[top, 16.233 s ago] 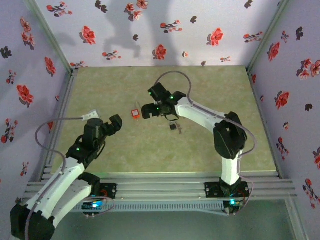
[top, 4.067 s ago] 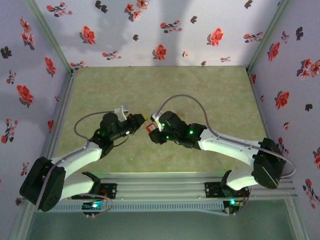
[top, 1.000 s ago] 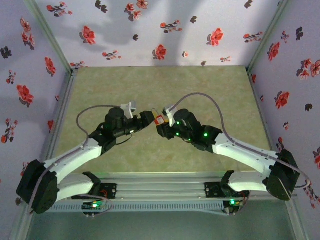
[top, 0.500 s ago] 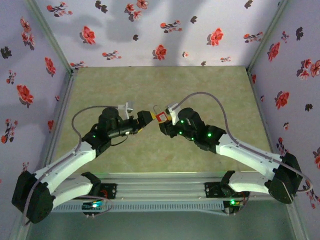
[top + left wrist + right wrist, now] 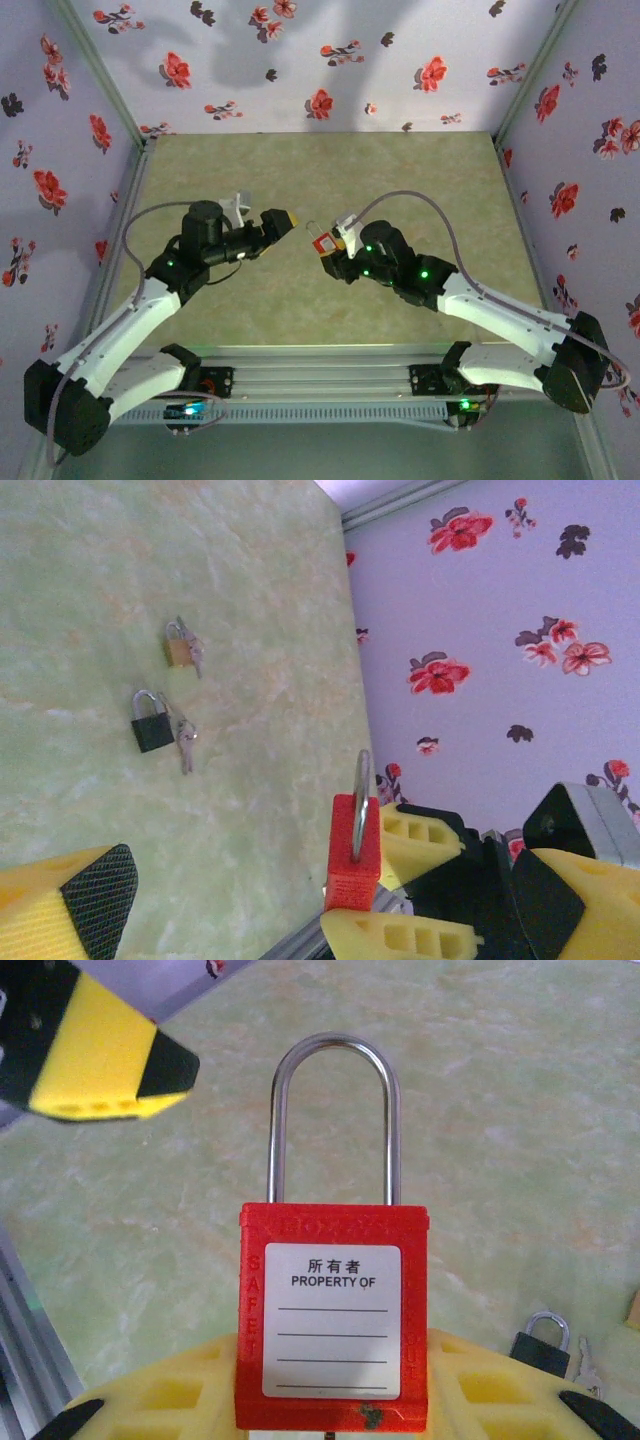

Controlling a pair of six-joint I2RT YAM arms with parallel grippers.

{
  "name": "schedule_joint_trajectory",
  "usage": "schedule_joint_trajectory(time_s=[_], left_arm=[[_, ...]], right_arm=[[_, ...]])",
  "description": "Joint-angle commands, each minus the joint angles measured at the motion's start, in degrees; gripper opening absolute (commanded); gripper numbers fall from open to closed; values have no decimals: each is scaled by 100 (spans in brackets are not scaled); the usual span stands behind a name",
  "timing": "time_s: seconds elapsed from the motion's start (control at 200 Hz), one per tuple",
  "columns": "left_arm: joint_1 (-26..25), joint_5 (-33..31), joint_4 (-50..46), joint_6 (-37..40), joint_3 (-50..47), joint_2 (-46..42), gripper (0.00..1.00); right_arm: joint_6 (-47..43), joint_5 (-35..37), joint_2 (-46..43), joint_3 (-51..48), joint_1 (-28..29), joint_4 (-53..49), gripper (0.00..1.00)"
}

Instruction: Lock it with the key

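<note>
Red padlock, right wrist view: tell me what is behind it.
Behind the red padlock: green table, a small black padlock with a key, and one left gripper finger. Its body hides whatever is directly behind.

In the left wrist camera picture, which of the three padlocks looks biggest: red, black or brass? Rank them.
1. Red padlock, but it is far nearer the camera, so true size is unsure.
2. Black padlock.
3. Brass padlock, clearly smaller-looking than the black.

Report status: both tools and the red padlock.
Left tool open, holding nothing. Right tool shut on red padlock, shackle up. Aside on the table: black padlock, brass padlock.
</note>
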Motion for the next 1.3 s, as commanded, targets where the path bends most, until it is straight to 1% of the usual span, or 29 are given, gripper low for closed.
schedule_joint_trajectory(time_s=[0.0, 0.11, 0.34, 0.51, 0.855, 1.12, 1.295], left_arm=[[46, 219, -885, 442, 416, 192, 100], [48, 406, -1216, 513, 614, 464, 100], [46, 768, -1216, 438, 779, 854, 100], [-6, 804, -1166, 377, 852, 1040, 100], [-277, 801, -1069, 322, 1038, 1452, 100], [-399, 786, -884, 249, 1091, 1647, 95], [-537, 794, -750, 229, 1067, 1763, 86]], right_arm=[[-216, -179, -143, -47, -7, 53, 0], [-260, -237, -118, -79, -15, 52, 0], [-306, -264, -121, -180, -9, 82, 0], [-309, -328, -120, -248, -8, 125, 0], [-309, -482, -143, -293, -10, 131, 0], [-300, -560, -174, -315, -13, 187, 0], [-293, -562, -160, -316, -12, 203, 0]])
